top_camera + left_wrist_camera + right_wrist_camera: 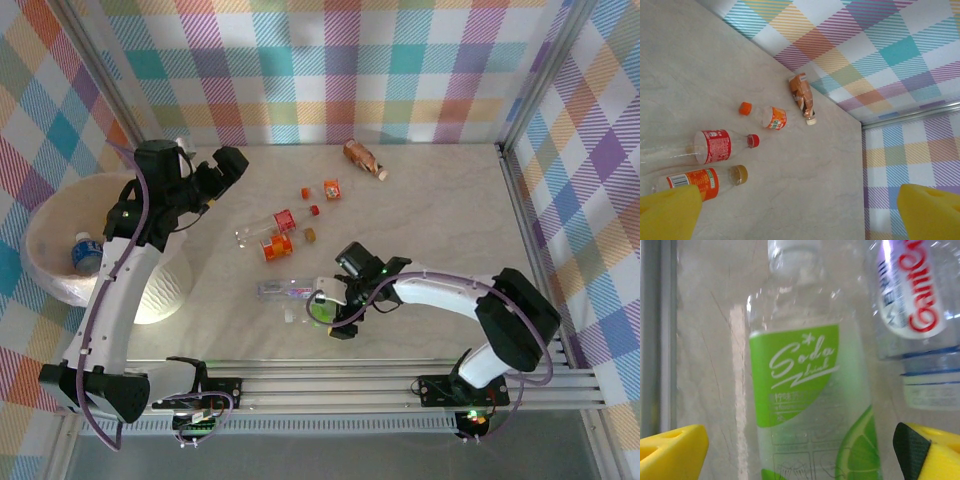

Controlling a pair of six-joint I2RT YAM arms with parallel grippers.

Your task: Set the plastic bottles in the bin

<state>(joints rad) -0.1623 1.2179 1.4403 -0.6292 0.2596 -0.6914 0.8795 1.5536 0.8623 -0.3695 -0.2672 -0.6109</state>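
This is a robotics lab test cell, not a lived-in room: a left arm [115, 300] and a right arm [450, 292] are bolted to aluminium rails [340, 385] at the near edge of a pale, marble-look table [450, 210]. Metal frame posts [540, 75] carry a bright plaid cloth backdrop [330, 70] around the table. Plastic bottles [283, 221] lie scattered on it like staged props beside a white bin [165, 290].

I count one brown bottle [363, 158], one small orange bottle [331, 188], one red-label bottle [283, 219], one orange-label bottle [277, 247], one green-label soda bottle [795, 375], one clear red-lettered bottle [283, 290] and one blue-label bottle [85, 252], seven in all. One orange cap, on the small orange bottle [306, 192]. One white bin [45, 225].
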